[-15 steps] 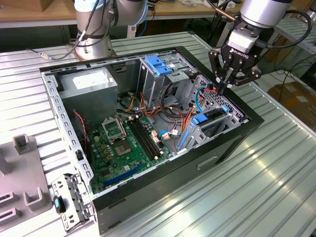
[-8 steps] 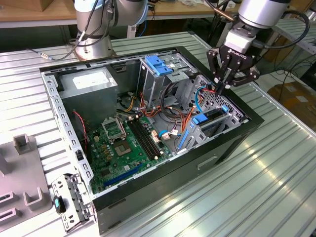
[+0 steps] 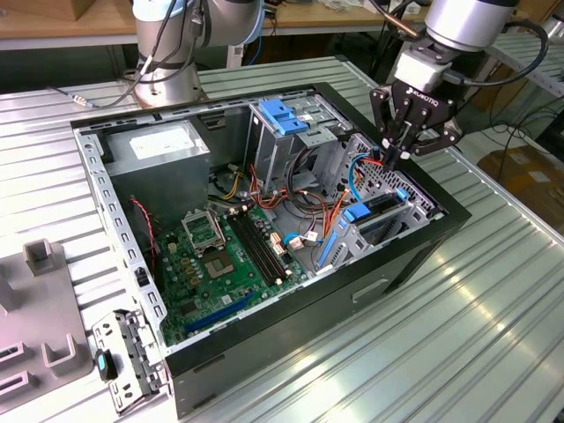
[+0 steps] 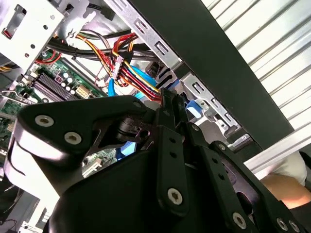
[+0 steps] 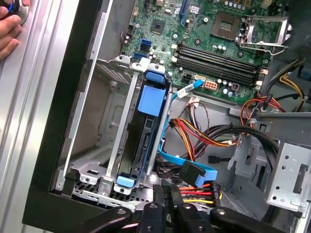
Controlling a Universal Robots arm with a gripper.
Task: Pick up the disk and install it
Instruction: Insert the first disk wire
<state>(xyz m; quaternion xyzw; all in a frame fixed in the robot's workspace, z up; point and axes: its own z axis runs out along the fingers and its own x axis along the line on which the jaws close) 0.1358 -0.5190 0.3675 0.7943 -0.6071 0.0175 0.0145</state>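
An open computer case (image 3: 264, 220) lies on its side on the ribbed metal desk (image 3: 458, 335), with the green motherboard (image 3: 225, 264) on its floor and a grey power supply box (image 3: 167, 150) in the far corner. The gripper (image 3: 394, 152) hangs over the drive cage (image 3: 388, 198) at the exterior view's right end of the case, its tips among the red and blue cables there. Its jaws are drawn nearly together in both wrist views, and the end of some power wires is held between them. The disk (image 5: 146, 141) sits on edge inside the drive cage, slid down between the cage's metal walls, with its blue side rail and blue tabs showing at the top and bottom ends in the first wrist view. A flat blue data cable (image 5: 189, 170) and a bundle of red, yellow and black power wires (image 5: 199, 133) lie just beside the cage. A blue latch plate (image 3: 284, 116) stands over the other bay near the middle of the case. A person's hand (image 5: 10, 34) rests on the desk outside the case wall.
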